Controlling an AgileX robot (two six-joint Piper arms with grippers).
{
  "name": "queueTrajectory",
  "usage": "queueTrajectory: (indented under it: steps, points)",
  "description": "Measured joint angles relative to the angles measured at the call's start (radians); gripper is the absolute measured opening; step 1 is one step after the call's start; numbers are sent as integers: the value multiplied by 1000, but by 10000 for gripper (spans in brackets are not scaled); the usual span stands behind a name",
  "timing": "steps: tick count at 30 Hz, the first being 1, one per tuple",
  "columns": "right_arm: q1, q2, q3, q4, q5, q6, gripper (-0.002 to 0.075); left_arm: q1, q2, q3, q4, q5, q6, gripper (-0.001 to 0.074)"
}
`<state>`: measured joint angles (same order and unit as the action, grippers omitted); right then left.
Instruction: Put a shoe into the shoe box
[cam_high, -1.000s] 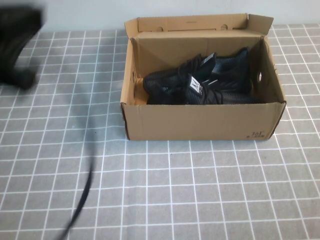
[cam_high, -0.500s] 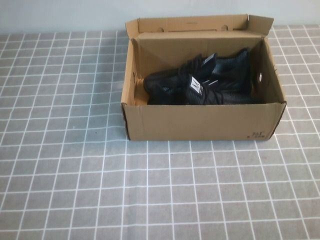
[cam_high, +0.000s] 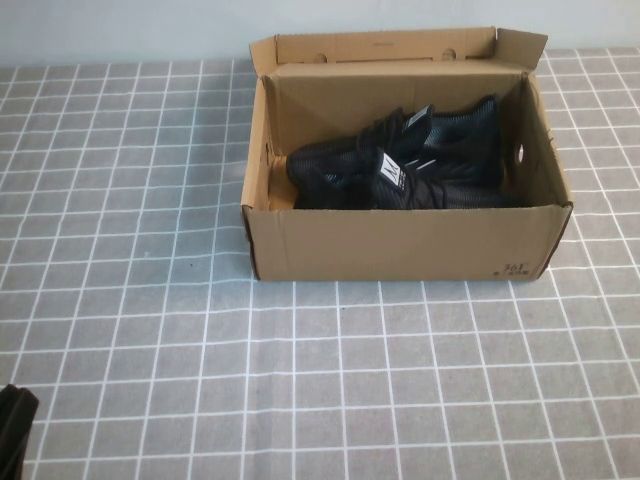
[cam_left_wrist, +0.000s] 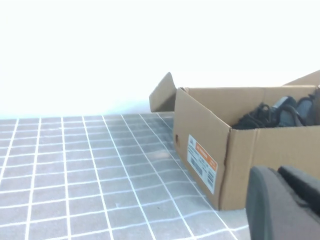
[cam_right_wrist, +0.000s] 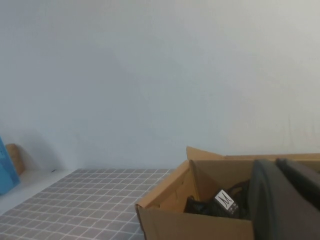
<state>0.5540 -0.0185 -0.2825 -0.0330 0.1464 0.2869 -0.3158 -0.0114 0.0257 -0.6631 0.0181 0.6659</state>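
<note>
A gray tablecloth (cam_high: 330, 380) with a white grid covers the table and fills most of the high view. The brown cardboard shoe box (cam_high: 405, 245) stands in the upper centre of that frame, its flap lid (cam_high: 385, 47) hinged back against the pale wall. Two black sneakers lie inside; the nearer shoe (cam_high: 390, 180) sits at the box's middle, white tongue label facing up, with the second shoe (cam_high: 462, 130) just behind it. An orange-and-white label (cam_left_wrist: 202, 162) marks one end wall in the left wrist view. The left gripper (cam_left_wrist: 285, 205) shows at the lower right of that view, near the box's corner; the right gripper (cam_right_wrist: 285, 200) sits at the lower right of its own view, in front of the box. Both pairs of jaws are together, with nothing between them.
</note>
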Motion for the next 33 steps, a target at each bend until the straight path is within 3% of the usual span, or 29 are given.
queueTrajectory:
  steps: [15, 21, 26, 30, 33]
  points:
    - [0, 0, 2, 0, 180, 0, -16, 0, 0, 0, 0, 13, 0, -1]
    - [-5, 0, 19, -141, 238, 0, -16, 0, 0, 0, 0, 13, 0, -1]
    - [-164, 0, 116, -212, 134, 0, -16, 0, 0, 0, 0, 14, 0, -1]
    - [-338, 2, 248, -200, -81, 0, -16, 0, 0, 0, 0, 15, 0, -1]
    - [-410, 2, 303, -146, -157, 0, -16, 0, 0, 0, 0, 15, 0, -1]
